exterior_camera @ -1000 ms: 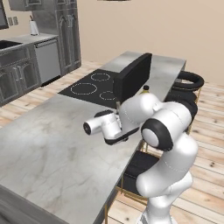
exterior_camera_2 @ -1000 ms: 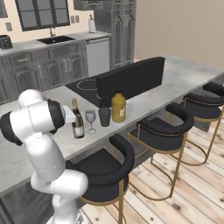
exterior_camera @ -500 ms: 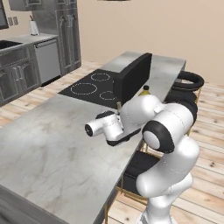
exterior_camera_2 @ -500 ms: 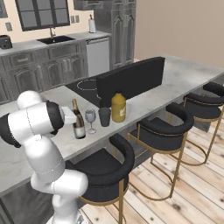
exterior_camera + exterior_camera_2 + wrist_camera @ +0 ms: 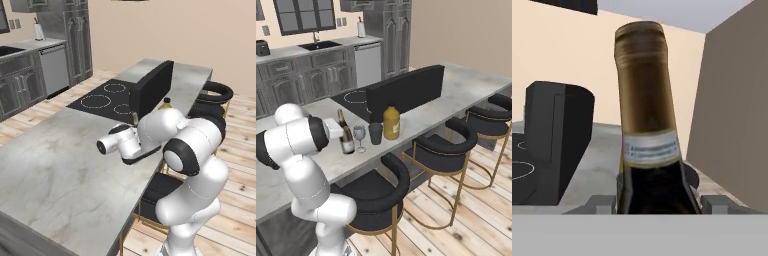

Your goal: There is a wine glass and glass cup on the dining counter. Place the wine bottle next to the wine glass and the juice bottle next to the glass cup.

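On the dining counter [image 5: 456,90] the slim dark wine bottle [image 5: 346,136] stands upright just left of the clear stemmed wine glass [image 5: 359,135]. My gripper [image 5: 658,201] is shut on the wine bottle [image 5: 647,115], one finger on each side of its shoulder below the gold foil neck. Right of the wine glass stands the dark glass cup [image 5: 375,133], and the yellow juice bottle [image 5: 391,122] is close beside it. In the left base view my arm hides the row, apart from the juice bottle's top [image 5: 165,104] and the wine bottle's neck.
A long black upright panel [image 5: 406,90] runs along the counter right behind the row of things. The black cooktop [image 5: 102,100] lies beyond it. Black stools with gold legs [image 5: 376,185] [image 5: 448,142] stand along the counter's near edge.
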Robot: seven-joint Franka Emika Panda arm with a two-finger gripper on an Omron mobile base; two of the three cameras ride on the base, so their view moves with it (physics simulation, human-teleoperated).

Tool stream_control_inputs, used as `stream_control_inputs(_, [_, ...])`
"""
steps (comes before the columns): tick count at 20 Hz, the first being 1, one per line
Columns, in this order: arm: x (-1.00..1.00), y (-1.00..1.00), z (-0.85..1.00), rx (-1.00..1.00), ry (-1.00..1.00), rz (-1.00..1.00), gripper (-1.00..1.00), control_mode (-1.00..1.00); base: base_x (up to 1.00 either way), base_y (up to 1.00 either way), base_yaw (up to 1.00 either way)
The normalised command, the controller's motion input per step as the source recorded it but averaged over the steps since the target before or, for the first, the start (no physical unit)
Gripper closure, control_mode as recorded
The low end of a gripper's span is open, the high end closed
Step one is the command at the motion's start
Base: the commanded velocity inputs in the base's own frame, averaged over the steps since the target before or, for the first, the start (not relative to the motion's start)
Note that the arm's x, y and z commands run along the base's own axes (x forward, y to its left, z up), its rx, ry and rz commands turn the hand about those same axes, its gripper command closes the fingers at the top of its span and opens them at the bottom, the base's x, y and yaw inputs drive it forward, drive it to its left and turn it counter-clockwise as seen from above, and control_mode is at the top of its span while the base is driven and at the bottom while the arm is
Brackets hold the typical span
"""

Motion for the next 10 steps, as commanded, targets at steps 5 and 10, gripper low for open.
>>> stream_control_inputs(5, [-0.03, 0.0, -0.16, 0.16, -0.07, 0.0, 1.0, -1.0, 0.0, 0.0, 0.0])
stream_control_inputs(10, [-0.01, 0.0, -0.21, 0.19, -0.09, 0.0, 1.0, -1.0, 0.0, 0.0, 0.0])
